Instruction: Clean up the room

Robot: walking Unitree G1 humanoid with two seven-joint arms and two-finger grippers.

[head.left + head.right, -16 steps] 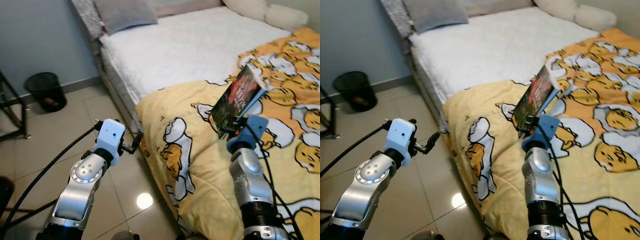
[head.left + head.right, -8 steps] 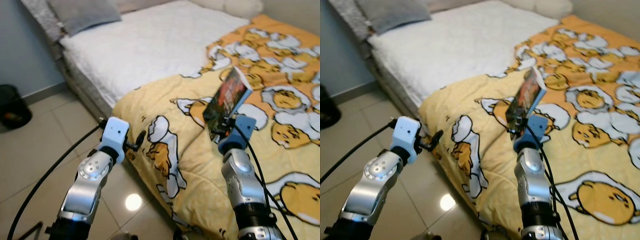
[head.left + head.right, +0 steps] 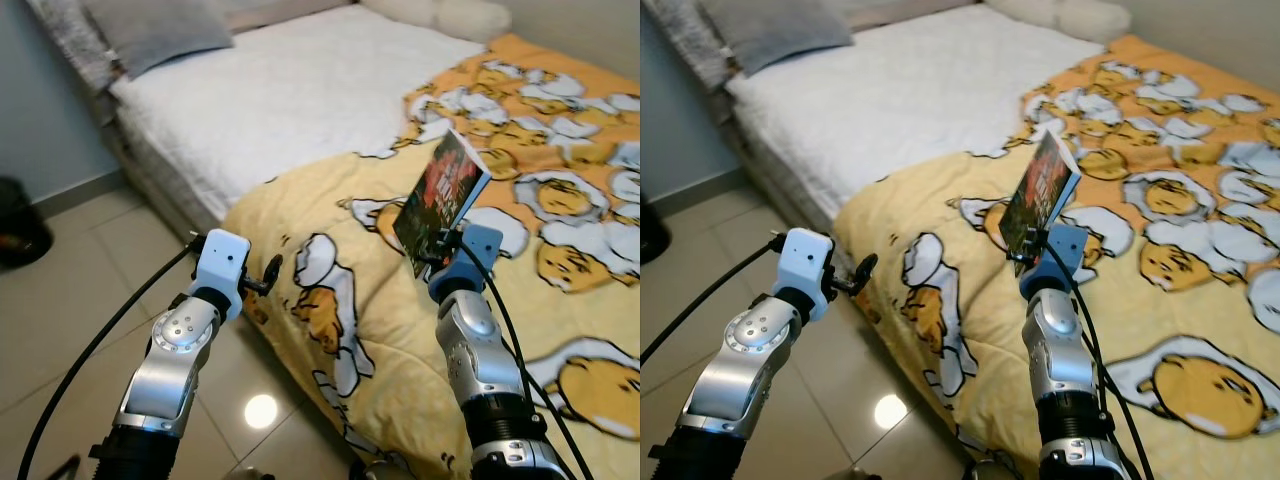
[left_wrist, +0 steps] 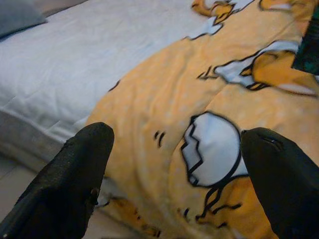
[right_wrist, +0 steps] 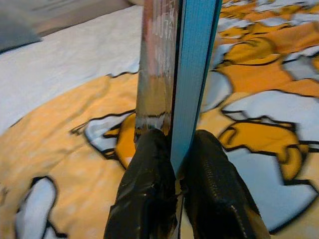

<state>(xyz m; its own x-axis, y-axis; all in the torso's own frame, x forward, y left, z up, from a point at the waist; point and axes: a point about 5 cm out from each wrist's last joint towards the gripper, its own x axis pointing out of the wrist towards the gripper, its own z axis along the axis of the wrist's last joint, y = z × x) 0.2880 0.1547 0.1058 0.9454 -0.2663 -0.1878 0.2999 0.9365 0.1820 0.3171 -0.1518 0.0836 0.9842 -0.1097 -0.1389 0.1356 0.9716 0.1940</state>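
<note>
A thin book [image 3: 441, 197] with a dark red cover and a blue back stands tilted in the air above the yellow egg-print blanket [image 3: 390, 330]. My right gripper [image 3: 432, 262] is shut on the book's lower edge; in the right wrist view the two black fingers [image 5: 149, 199] pinch the book [image 5: 177, 74] between them. My left gripper [image 3: 270, 275] is held over the floor beside the bed's corner, open, with nothing between its fingers [image 4: 75, 169]. It faces the hanging edge of the blanket [image 4: 164, 114].
A bed with a white mattress cover [image 3: 290, 95], a grey pillow [image 3: 150, 30] and white pillows [image 3: 440, 15] lies ahead. Beige tiled floor [image 3: 70, 290] runs along the left. A dark bin [image 3: 15, 220] stands at the far left by the grey wall.
The camera has swung right and closer to the bed, so the bin slid toward the left edge. The right gripper still holds the book, which sits at about the same height in view.
</note>
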